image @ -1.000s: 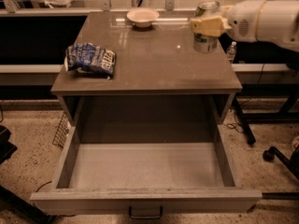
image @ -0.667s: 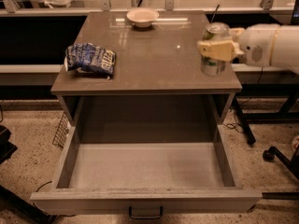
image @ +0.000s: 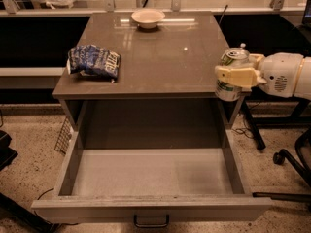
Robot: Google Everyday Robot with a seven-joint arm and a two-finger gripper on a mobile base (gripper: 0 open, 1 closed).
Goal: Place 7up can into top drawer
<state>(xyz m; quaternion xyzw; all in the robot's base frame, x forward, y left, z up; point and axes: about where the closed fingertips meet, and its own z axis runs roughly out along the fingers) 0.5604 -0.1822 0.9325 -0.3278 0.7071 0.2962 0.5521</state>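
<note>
My gripper (image: 236,75) comes in from the right on a white arm and is shut on the 7up can (image: 230,68), a silvery-green can held upright. The can hangs in the air at the front right corner of the table top (image: 160,52), its base just past the table's front edge. The top drawer (image: 150,178) is pulled wide open below the table, a deep grey box with a flat front panel and a small dark handle (image: 151,222). The can is above and to the right of the drawer's back right corner.
A blue-and-white chip bag (image: 93,61) lies at the table's left front. A white bowl (image: 147,17) sits at the back centre. Black chair legs and castors (image: 282,152) stand on the floor to the right of the drawer. A wire rack (image: 63,136) is at the drawer's left.
My gripper has carried the can from the back right of the table top forward and down to the front right corner. The drawer, bag and bowl have not moved.
</note>
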